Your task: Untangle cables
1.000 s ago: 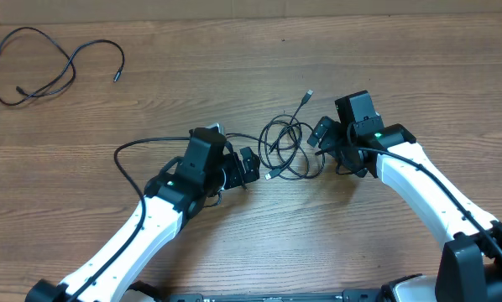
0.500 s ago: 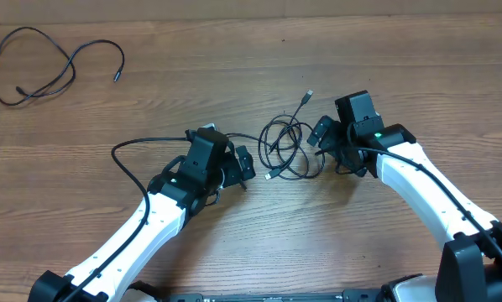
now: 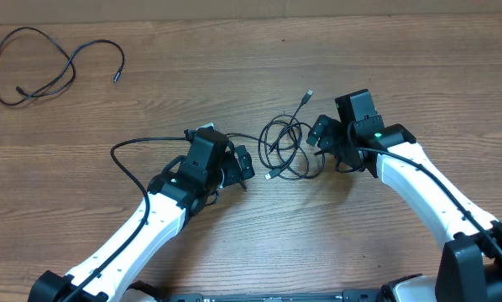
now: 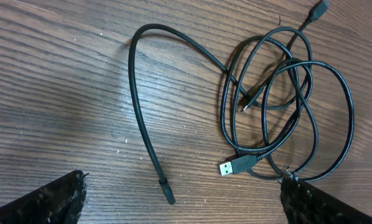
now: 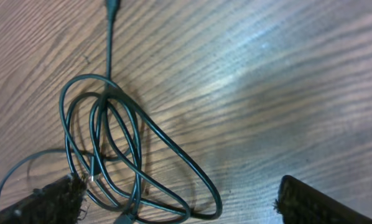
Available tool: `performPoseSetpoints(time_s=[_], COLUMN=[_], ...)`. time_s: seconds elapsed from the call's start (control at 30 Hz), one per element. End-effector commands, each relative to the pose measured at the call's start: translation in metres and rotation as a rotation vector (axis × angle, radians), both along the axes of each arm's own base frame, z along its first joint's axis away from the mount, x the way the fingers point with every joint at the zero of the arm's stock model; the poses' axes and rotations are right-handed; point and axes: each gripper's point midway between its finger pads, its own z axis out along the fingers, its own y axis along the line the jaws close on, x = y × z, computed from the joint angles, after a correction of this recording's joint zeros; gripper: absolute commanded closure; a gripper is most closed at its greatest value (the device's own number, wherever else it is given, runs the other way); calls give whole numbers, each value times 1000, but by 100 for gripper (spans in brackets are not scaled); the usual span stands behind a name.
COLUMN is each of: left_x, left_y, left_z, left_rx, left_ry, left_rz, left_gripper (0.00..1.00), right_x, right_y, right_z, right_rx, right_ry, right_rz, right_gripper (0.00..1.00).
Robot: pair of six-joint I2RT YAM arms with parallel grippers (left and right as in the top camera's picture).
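Observation:
The cables (image 3: 286, 148) lie as a loose tangle of thin black loops between my two grippers. In the left wrist view the cables (image 4: 287, 99) spread at the upper right, a silver USB plug (image 4: 234, 167) at their lower edge. One strand arcs out to the left and ends in a black tip (image 4: 166, 191) between my fingers. My left gripper (image 3: 237, 151) (image 4: 185, 208) is open, its right fingertip above a loop. My right gripper (image 3: 332, 148) (image 5: 181, 206) stands open at the tangle's right edge. Its left fingertip (image 5: 52, 200) sits over the cables (image 5: 108, 140).
A separate thin black cable (image 3: 49, 67) lies curled at the far left back of the wooden table (image 3: 234, 75). Another plug end (image 3: 308, 95) sticks out behind the tangle.
My left arm has drawn back slightly to the left. My right gripper's fingers have edged a little toward each other at the tangle.

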Motion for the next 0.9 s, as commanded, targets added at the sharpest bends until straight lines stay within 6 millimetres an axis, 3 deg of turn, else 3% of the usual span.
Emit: performPoseSetpoints(time_s=[0.0, 0.07, 0.27, 0.43, 0.57, 0.63, 0.67, 0.73, 0.8, 0.87], left_x=[2, 3, 4, 4, 3, 3, 3, 3, 3, 3], left_y=[5, 6, 9, 9, 9, 10, 10, 10, 9, 9], left_z=[-3, -3, -2, -3, -3, -3, -3, -3, -3, -3], left_rx=[27, 32, 45, 45, 47, 47, 47, 47, 47, 47], left_ry=[-4, -7, -13, -12, -10, -9, -9, -9, -9, -9], left_rz=[25, 29, 39, 39, 39, 39, 39, 39, 39, 38], left_gripper=[0, 1, 0, 0, 0, 0, 0, 0, 0, 1], right_x=[1, 1, 8, 7, -6, -9, -9, -4, 8, 23], right_y=[2, 3, 5, 4, 20, 28, 32, 39, 51, 60], right_z=[-7, -12, -35, -61, -83, -83, -81, -68, -33, 23], right_rx=[-63, -65, -85, -106, -22, 21, 45, 114, 238, 366], right_ry=[-35, -35, -52, 2, 83, 95, 91, 72, 14, -98], right_rz=[168, 185, 225, 245, 291, 309, 318, 330, 368, 449], right_gripper=[9, 12, 36, 42, 62, 88, 96, 96, 96, 96])
